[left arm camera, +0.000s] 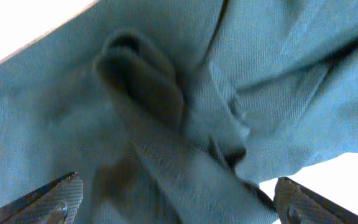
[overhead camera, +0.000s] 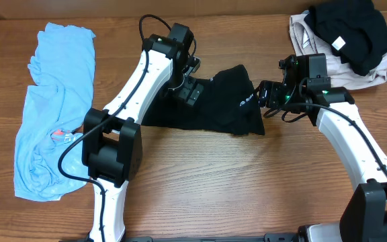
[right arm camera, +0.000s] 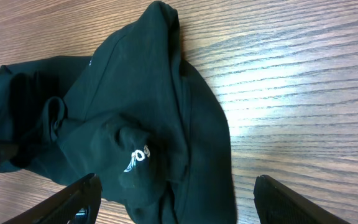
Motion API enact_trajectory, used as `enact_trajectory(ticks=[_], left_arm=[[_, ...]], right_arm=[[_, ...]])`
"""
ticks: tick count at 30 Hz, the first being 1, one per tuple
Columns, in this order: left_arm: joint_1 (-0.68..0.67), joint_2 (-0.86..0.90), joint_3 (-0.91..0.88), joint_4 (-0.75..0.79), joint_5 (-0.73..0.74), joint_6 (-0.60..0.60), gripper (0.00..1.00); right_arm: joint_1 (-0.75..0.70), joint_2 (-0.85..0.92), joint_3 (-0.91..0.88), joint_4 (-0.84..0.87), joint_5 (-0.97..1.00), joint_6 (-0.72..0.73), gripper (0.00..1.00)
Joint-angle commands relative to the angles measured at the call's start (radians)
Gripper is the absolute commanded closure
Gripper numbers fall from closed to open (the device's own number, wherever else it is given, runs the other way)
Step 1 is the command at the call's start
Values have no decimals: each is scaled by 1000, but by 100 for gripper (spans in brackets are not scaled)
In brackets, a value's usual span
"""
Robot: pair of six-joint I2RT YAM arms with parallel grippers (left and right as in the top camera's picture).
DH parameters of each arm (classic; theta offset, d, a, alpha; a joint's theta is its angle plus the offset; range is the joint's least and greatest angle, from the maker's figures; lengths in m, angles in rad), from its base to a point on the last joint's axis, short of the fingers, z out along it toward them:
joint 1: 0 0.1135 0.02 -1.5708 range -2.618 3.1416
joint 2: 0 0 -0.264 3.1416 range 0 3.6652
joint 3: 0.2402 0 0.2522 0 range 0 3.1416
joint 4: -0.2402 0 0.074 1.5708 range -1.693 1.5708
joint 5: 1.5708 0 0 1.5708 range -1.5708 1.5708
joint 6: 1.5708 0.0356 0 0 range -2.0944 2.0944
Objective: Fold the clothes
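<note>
Just ahead of my right gripper (right arm camera: 176, 202), spread wide and empty, lies the black garment (right arm camera: 154, 93). Left gripper (left arm camera: 178, 202), equally spread, hovers over its other end, presumably so I can pinch both ends and flatten it.

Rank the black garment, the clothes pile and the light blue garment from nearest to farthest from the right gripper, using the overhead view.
1. The black garment, centre, right beside the right gripper.
2. The clothes pile, top right corner.
3. The light blue garment, far left.
</note>
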Motion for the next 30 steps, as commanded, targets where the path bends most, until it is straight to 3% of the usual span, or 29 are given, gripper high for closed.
enact_trajectory(ticks=[1, 4, 6, 8, 9, 10, 11, 14, 19, 30], left_arm=[[14, 3, 77, -48, -5, -21, 0], [34, 3, 99, -73, -8, -21, 0], [42, 3, 97, -72, -1, -21, 6], [45, 5, 83, -60, 10, -21, 25], [45, 8, 69, -51, 14, -21, 46], [45, 10, 65, -50, 15, -21, 56], [43, 14, 61, -50, 21, -22, 72], [39, 36, 48, -50, 67, -22, 96], [25, 79, 32, -50, 148, -21, 96], [-34, 161, 31, -54, 151, -21, 95]], right_arm=[[5, -19, 21, 5, 1, -8, 18], [5, -19, 21, 5, 1, -8, 18], [5, -19, 21, 5, 1, -8, 18], [5, -19, 21, 5, 1, -8, 18], [5, -19, 21, 5, 1, -8, 18], [5, -19, 21, 5, 1, -8, 18], [5, -19, 21, 5, 1, -8, 18], [5, -19, 21, 5, 1, -8, 18], [5, -19, 21, 4, 5, -15, 18], [5, -19, 21, 4, 19, -15, 17]])
